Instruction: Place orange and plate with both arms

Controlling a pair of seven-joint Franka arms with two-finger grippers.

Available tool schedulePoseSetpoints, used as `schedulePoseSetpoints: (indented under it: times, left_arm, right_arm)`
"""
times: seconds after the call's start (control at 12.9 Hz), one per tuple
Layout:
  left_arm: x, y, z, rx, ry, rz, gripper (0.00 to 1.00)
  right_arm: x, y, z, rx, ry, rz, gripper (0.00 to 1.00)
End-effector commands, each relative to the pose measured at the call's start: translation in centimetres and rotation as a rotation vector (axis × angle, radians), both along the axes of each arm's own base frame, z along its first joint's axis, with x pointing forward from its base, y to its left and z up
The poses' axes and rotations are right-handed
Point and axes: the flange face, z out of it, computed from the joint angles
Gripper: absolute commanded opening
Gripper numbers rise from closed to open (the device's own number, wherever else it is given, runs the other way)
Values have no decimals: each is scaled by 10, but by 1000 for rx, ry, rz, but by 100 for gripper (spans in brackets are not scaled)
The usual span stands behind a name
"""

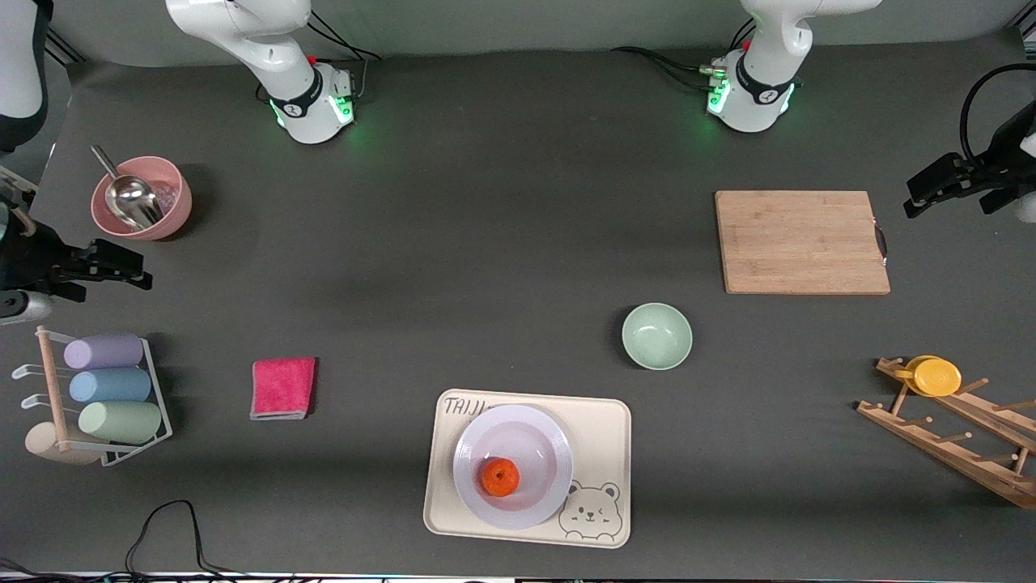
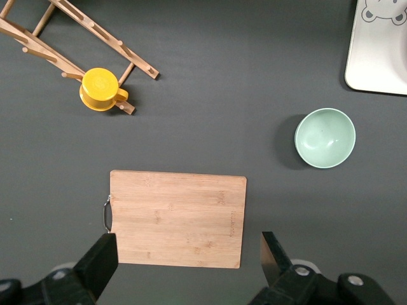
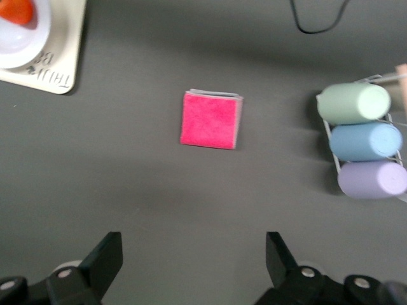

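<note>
Orange [image 1: 500, 476] sits in the plate [image 1: 513, 467] on the bear tray [image 1: 603, 429], well apart from both sets of fingers, so you see left gripper [image 2: 184, 262] and right gripper [image 3: 194, 260] spread wide, holding nothing, over the table's [image 1: 486, 243] ends.

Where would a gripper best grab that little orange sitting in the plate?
Probably from straight above, fingers closing across the widest part of the orange. It is round and sits low in the shallow centre of the plate, whose raised rim would likely block a sideways approach. The plate lies on the cream tray. Both the left gripper and right gripper are open, empty and well away.
</note>
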Motion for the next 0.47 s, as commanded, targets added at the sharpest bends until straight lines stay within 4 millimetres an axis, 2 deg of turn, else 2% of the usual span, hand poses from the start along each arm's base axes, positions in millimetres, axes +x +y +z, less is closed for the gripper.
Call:
schedulePoseSetpoints:
  times: [0.0, 0.16, 0.39]
  left_arm:
    - [-5, 0, 6, 15, 8, -16, 100]
    - [-5, 0, 7, 15, 6, -16, 100]
    - [-4, 0, 6, 15, 9, -16, 100]
  right_arm:
    - [-7, 42, 7, -9, 14, -29, 100]
    - [-7, 52, 7, -7, 16, -48, 100]
    - [-11, 51, 8, -7, 37, -51, 100]
